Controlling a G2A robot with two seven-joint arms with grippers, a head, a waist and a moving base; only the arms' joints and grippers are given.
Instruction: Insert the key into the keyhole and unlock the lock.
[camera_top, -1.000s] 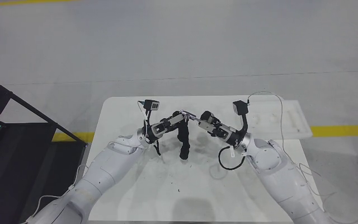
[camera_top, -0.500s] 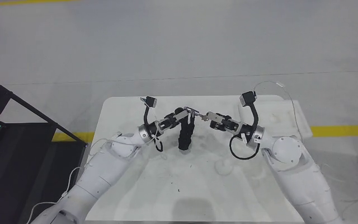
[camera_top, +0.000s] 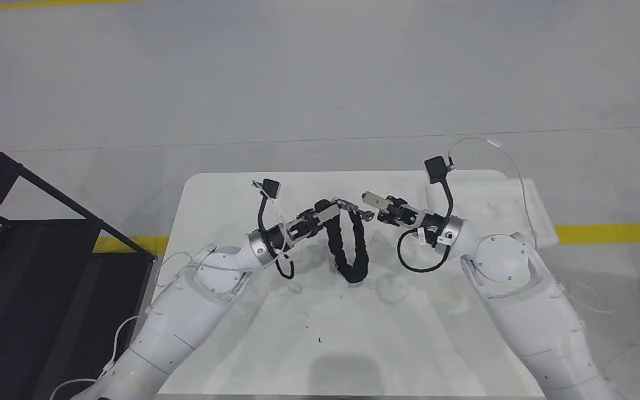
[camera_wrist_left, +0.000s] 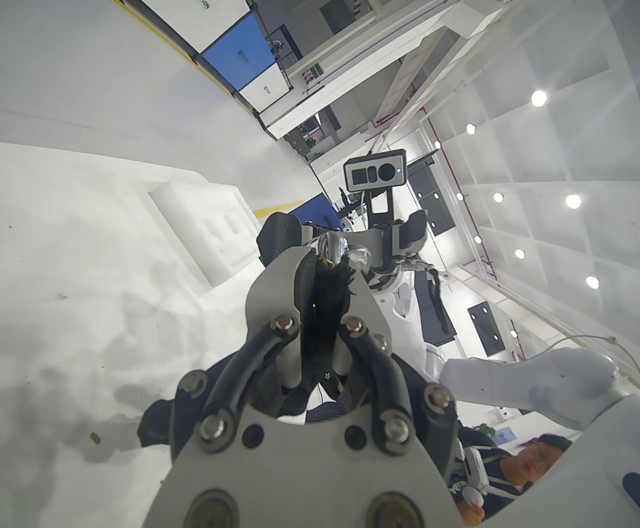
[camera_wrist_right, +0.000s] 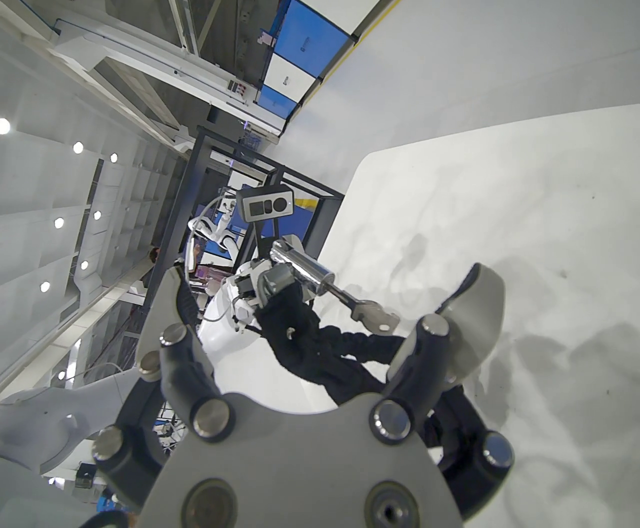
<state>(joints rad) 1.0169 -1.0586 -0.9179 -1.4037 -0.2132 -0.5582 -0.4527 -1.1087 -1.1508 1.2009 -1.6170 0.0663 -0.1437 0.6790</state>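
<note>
My left gripper (camera_top: 325, 212) hangs above the middle of the table, shut on a black fabric-covered cable lock (camera_top: 352, 250) whose loop dangles below it. In the left wrist view the gripper (camera_wrist_left: 325, 265) clamps the black cable (camera_wrist_left: 322, 310) just behind the chrome lock head (camera_wrist_left: 332, 247). The right wrist view shows the chrome cylinder (camera_wrist_right: 300, 267) with the silver key (camera_wrist_right: 370, 315) sticking out of its end. My right gripper (camera_wrist_right: 327, 290) stands open a little short of the key, its fingers (camera_wrist_right: 480, 295) spread wide and touching nothing. From above, the right gripper (camera_top: 375, 204) faces the lock head.
The white table (camera_top: 300, 340) carries smudges and small specks. A white foam tray (camera_top: 510, 215) lies along its far right edge. A black metal rack (camera_top: 40, 260) stands off the table's left side.
The right gripper has let go of the key and moved slightly toward the lock. The left gripper has turned the lock, and the black cable loop has swung out to the right.
</note>
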